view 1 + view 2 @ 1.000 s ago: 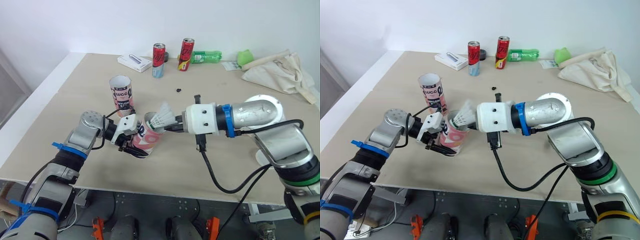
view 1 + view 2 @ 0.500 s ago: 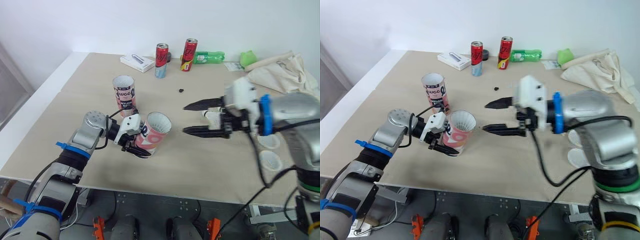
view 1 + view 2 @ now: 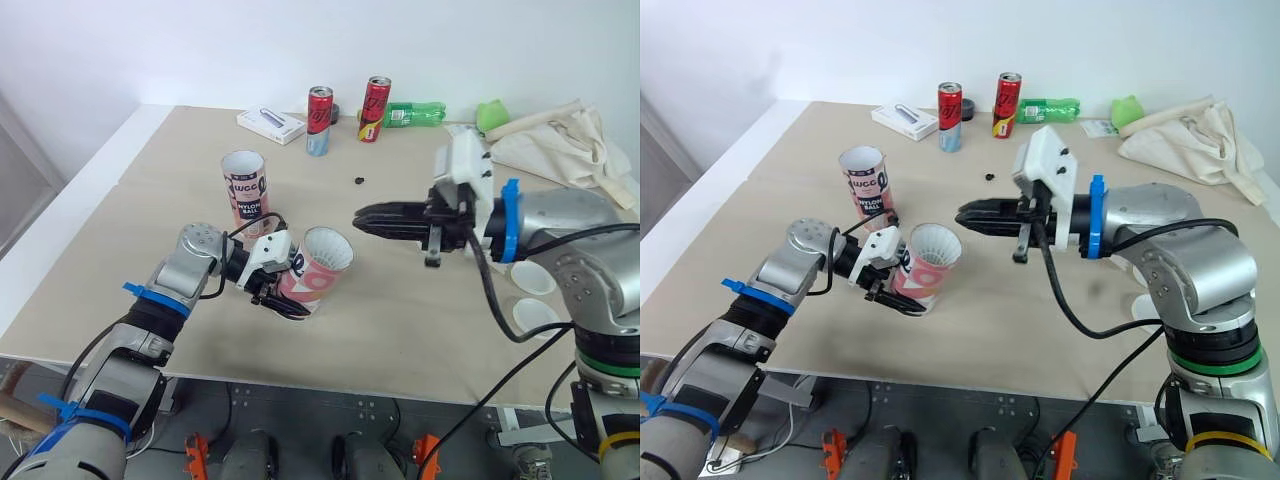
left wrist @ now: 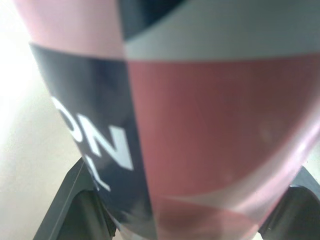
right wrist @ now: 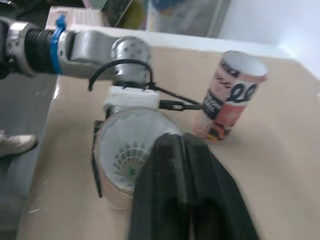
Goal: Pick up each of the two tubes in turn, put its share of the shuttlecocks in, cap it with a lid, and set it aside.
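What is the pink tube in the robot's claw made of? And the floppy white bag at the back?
The pink printed tube is probably cardboard: it has a thin rolled wall and a slightly shiny printed wrap. The cream floppy bag looks like soft cloth: it is dull, wrinkled and slumped in folds.

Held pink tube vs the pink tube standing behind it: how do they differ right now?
The held pink cardboard tube is tilted in the left gripper, mouth toward the right gripper. The standing pink cardboard tube is upright on the beige table, untouched. The held tube has a white feather shuttlecock inside; the standing tube's inside cannot be told. Both look uncapped, with similar print.
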